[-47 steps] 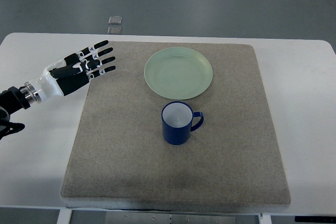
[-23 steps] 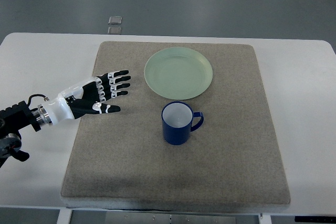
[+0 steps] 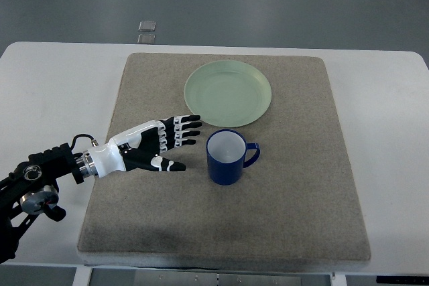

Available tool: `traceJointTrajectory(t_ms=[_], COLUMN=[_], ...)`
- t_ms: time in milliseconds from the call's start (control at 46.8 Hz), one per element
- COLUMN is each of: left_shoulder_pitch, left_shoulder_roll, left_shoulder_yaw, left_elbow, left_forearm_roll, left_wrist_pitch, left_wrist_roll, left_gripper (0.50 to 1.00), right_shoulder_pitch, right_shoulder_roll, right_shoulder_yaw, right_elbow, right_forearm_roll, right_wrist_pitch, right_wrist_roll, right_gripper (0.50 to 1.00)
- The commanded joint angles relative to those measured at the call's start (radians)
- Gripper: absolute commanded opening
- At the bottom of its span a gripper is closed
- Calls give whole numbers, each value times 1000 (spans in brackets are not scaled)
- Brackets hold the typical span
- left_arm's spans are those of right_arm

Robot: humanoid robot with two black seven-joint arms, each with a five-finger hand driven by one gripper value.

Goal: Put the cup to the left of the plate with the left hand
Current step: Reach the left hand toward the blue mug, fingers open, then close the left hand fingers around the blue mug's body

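A dark blue cup (image 3: 228,157) with a white inside stands upright on the grey mat (image 3: 295,192), its handle pointing right. Just behind it lies a pale green plate (image 3: 228,93). My left hand (image 3: 175,147) reaches in from the lower left, fingers spread and holding nothing. Its fingertips (image 3: 195,125) stop a short gap left of the cup, not touching it. The right arm does not show.
The mat covers most of a white table (image 3: 47,78). Two small square tiles (image 3: 147,31) lie on the floor beyond the table's far edge. Bare mat stretches left of the plate and below the cup.
My left hand has moved right and toward the near side, from the mat's upper left edge to just left of the cup. The cup and plate have not moved.
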Motion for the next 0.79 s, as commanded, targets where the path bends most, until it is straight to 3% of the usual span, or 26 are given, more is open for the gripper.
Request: traceJointTrajectory(t_ms=[0,770], left_shoulder_pitch=[-3,-55], left_shoulder_roll=[-6,-124], left_shoulder_yaw=[-1,-1], left_elbow=[4,53], left_forearm_roll=[20,121], left_wrist_pitch=[0,0], left_wrist_roll=[0,2], left_gripper=[986,986], right_shoulder_pitch=[0,0], right_shoulder_roll=[0,0], right_shoulder_yaw=[0,0], right_elbow=[0,0], right_forearm_roll=[0,0], right_wrist_pitch=[0,0], right_wrist_roll=[0,0], right_gripper=[932,932])
